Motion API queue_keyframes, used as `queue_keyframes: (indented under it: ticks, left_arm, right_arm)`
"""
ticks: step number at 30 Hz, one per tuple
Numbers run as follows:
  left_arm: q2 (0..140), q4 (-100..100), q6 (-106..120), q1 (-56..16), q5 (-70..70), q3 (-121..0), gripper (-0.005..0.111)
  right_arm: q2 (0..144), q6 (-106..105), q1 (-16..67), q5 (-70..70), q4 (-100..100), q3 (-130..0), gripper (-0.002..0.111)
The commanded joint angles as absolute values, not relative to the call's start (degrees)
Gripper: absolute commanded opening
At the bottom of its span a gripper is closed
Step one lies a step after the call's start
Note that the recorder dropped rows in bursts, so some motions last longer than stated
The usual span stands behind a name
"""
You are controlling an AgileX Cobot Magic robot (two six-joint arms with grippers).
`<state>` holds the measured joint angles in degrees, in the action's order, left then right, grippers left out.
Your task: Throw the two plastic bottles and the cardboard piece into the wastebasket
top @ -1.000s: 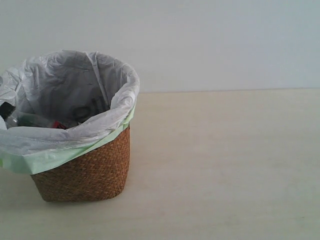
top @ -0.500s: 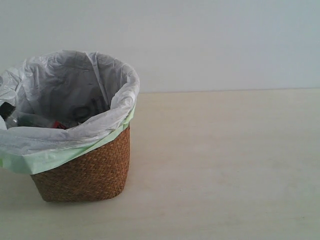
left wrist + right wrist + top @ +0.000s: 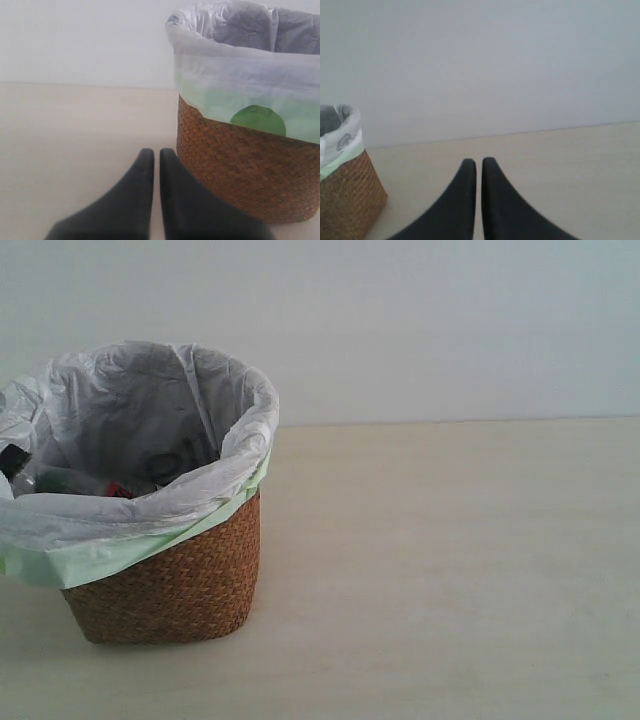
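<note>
The wicker wastebasket [image 3: 170,590] stands on the left part of the pale table [image 3: 450,570], with a white and pale green plastic bag [image 3: 130,525] folded over its rim. Inside it lies a clear bottle [image 3: 60,480] with a black cap and a red label; the bag hides what else is in there. The left gripper [image 3: 156,152] is near the basket's side, the right gripper [image 3: 478,162] is further from it. On both, the fingers are pressed nearly together and hold nothing.
</note>
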<state>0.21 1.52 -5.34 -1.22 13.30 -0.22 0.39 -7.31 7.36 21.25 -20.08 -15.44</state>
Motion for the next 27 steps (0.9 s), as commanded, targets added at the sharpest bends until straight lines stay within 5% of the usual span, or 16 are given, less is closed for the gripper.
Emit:
queue_keyframes:
  ticks: [1, 27]
  left_arm:
    - [0.00, 1.07, -4.93, -1.15, 13.36, 0.00, 0.004]
    - [0.00, 1.07, -4.93, -1.15, 13.36, 0.00, 0.004]
  right_arm:
    - [0.00, -14.18, 6.87, 21.16, -19.22, -13.79, 0.000]
    - [0.00, -2.49, 6.87, 19.11, -0.66, 0.00, 0.000]
